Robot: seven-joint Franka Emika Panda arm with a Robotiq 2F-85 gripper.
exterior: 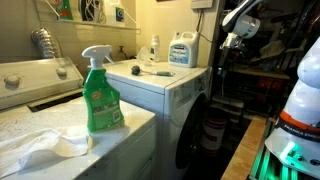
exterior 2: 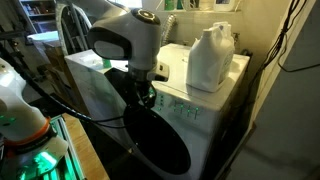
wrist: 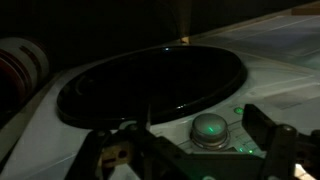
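Here, in an exterior view, the arm (exterior: 240,22) comes in at one o'clock of the frame. Its fingers are too small and dark there to make out. Below it, at about four o'clock, the dark round washer door (exterior: 203,125) is set in the front of the white washer (exterior: 170,88). A white jug (exterior: 182,50) stands on the washer's top at twelve o'clock. In the foreground a green spray bottle (exterior: 100,90) stands upright on a white laundry machine (exterior: 125,150), with a crumpled cloth (exterior: 45,145) lying at its eight o'clock, well apart from the arm.

In an exterior view from the front, the arm's big grey joint fills eleven o'clock. The fingers (exterior 2: 147,95) hang below it, just in front of the washer door (exterior 2: 160,145) at the door's eleven o'clock rim. Whether they touch the washer cannot be told. A white jug (exterior 2: 210,58) stands on the washer top, at two o'clock from the fingers.

In the wrist view the washer door (wrist: 150,85) spreads black and glossy across the middle. A green-lit button (wrist: 208,127) sits at the door's five o'clock, just beside the rim. The fingers (wrist: 268,140) rise from the six o'clock edge, spread wide and holding nothing, and the button shows between them.
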